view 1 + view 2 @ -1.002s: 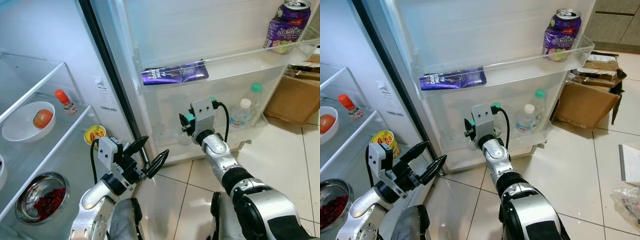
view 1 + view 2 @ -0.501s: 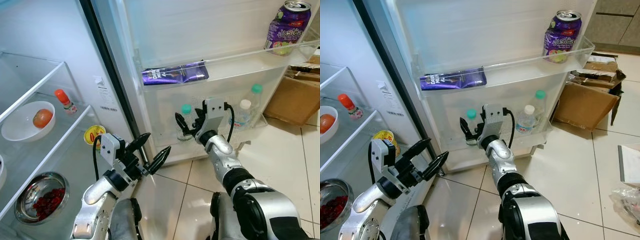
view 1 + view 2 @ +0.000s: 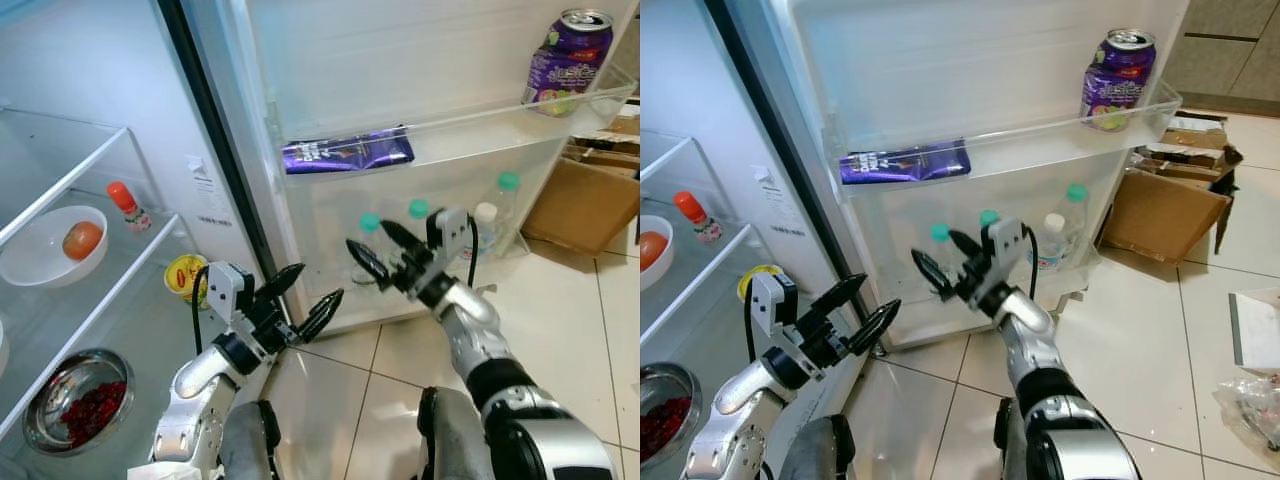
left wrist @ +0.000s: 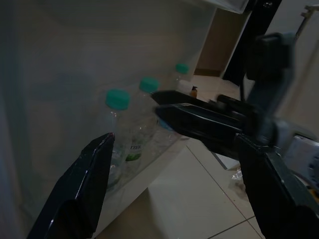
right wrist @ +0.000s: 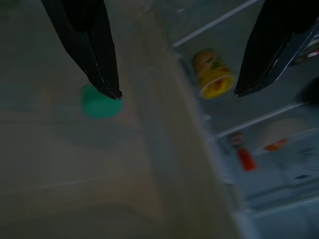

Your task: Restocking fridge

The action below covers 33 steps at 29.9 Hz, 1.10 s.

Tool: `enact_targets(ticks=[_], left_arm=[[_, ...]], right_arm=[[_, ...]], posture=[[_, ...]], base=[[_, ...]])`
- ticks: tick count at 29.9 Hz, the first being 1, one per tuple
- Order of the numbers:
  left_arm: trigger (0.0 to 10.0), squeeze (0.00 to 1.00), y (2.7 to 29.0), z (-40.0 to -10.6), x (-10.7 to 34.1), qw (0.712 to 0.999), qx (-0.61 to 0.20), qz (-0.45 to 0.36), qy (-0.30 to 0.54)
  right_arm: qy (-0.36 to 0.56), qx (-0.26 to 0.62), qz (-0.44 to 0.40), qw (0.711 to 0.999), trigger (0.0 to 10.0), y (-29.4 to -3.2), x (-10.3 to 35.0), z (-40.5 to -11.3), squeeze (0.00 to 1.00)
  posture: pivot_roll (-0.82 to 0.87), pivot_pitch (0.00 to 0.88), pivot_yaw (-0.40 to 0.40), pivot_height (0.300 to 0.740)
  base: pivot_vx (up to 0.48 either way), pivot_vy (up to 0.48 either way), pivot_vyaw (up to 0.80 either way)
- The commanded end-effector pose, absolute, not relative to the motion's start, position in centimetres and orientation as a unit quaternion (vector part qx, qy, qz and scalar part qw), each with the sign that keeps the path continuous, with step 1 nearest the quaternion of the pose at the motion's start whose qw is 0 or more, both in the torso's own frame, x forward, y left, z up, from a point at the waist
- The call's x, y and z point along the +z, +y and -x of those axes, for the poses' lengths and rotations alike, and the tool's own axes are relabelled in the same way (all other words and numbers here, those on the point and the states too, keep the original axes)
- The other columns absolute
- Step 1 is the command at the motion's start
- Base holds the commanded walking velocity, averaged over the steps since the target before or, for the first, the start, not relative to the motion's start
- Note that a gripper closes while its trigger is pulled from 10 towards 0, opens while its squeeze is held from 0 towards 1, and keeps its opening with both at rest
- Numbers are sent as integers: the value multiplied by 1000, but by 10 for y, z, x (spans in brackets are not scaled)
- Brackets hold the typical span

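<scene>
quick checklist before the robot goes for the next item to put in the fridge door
1. Right gripper open and holding nothing: ok.
2. Left gripper open and holding nothing: ok.
3. Green-capped bottles standing upright in the lower door bin: ok.
4. Right gripper still close to the bottles, touching none: ok, a gap shows in the eye views.
5. Purple can upright in the upper door shelf: ok.
6. Next item to stock within reach: cannot tell.
</scene>
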<state>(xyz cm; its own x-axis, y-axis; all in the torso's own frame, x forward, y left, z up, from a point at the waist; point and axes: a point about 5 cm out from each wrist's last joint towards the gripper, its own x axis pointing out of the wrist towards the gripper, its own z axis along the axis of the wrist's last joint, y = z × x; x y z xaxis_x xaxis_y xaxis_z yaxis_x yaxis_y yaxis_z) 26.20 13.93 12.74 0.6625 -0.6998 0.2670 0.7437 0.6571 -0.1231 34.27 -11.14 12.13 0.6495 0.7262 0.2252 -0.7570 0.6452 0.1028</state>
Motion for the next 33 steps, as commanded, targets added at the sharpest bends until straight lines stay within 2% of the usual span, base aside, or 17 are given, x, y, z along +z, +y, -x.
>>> enact_targets(ticks=[1, 5, 6, 8, 11, 12, 14, 15, 16, 18, 22, 23, 24, 25, 26, 29, 33], left_arm=[[10000, 0, 145, -263, 129, 904, -402, 99, -107], [10000, 0, 145, -265, 128, 903, -404, 100, -107], [10000, 0, 143, -266, 126, 901, -407, 102, -106], [10000, 0, 142, -267, 123, 901, -409, 103, -103], [10000, 0, 142, -267, 122, 901, -409, 103, -102], [10000, 0, 142, -267, 119, 902, -408, 104, -98], [10000, 0, 143, -268, 114, 904, -404, 107, -92], [10000, 0, 145, -267, 101, 909, -394, 111, -75], [10000, 0, 145, -267, 101, 909, -394, 111, -75], [10000, 0, 146, -266, 94, 912, -387, 117, -68], [10000, 0, 146, -267, 91, 913, -384, 118, -65], [10000, 0, 147, -268, 88, 915, -380, 119, -61], [10000, 0, 147, -268, 88, 915, -380, 119, -61], [10000, 0, 148, -268, 84, 917, -375, 120, -56], [10000, 0, 148, -268, 84, 917, -375, 120, -56], [10000, 0, 155, -267, 72, 924, -361, 123, -35], [10000, 0, 158, -267, 67, 926, -354, 125, -30]], right_arm=[[-90, 443, -108, 885, 10000, -113, 121, -334, 0], [-92, 457, -127, 876, 10000, -120, 119, -327, 0], [-77, 495, -144, 853, 10000, -125, 113, -315, 0], [-41, 532, -135, 835, 10000, -128, 99, -302, 0], [-28, 541, -129, 831, 10000, -130, 94, -298, 0], [1, 548, -121, 828, 10000, -134, 82, -292, 0], [38, 532, -114, 838, 10000, -142, 66, -287, 0], [118, 433, -117, 886, 10000, -165, 31, -278, 0], [118, 433, -117, 886, 10000, -165, 31, -278, 0], [157, 340, -117, 920, 10000, -183, 13, -271, 0], [175, 276, -124, 937, 10000, -195, 6, -267, 0], [191, 224, -127, 947, 10000, -206, -1, -263, 0], [191, 224, -127, 947, 10000, -206, -1, -263, 0], [211, 168, -123, 955, 10000, -218, -8, -257, 0], [211, 168, -123, 955, 10000, -218, -8, -257, 0], [261, 54, -109, 958, 10000, -244, -25, -237, 0], [285, 21, -101, 953, 10000, -250, -33, -227, 0]], posture=[[33, 80, 35, 500], [29, 73, 34, 500], [21, 54, 30, 500], [17, 51, 29, 500], [17, 51, 29, 500], [11, 45, 27, 500], [2, 41, 22, 500], [-7, 38, 14, 500], [-7, 38, 14, 500], [-11, 34, 8, 500], [-15, 31, 0, 500], [-18, 28, -1, 500], [-18, 28, -1, 500], [-20, 25, -1, 500], [-20, 25, -1, 500], [-24, 10, -3, 500], [-22, 3, -5, 500]], base=[[0, 0, 0], [0, 0, 0], [0, 0, 0], [0, 0, 0], [0, 0, 0], [0, 0, 0], [0, 0, 0], [0, 0, 0], [0, 0, 0], [0, 0, 0], [0, 0, 0], [0, 0, 0], [0, 0, 0], [0, 0, 0], [0, 0, 0], [0, 0, 0], [0, 0, 0]])
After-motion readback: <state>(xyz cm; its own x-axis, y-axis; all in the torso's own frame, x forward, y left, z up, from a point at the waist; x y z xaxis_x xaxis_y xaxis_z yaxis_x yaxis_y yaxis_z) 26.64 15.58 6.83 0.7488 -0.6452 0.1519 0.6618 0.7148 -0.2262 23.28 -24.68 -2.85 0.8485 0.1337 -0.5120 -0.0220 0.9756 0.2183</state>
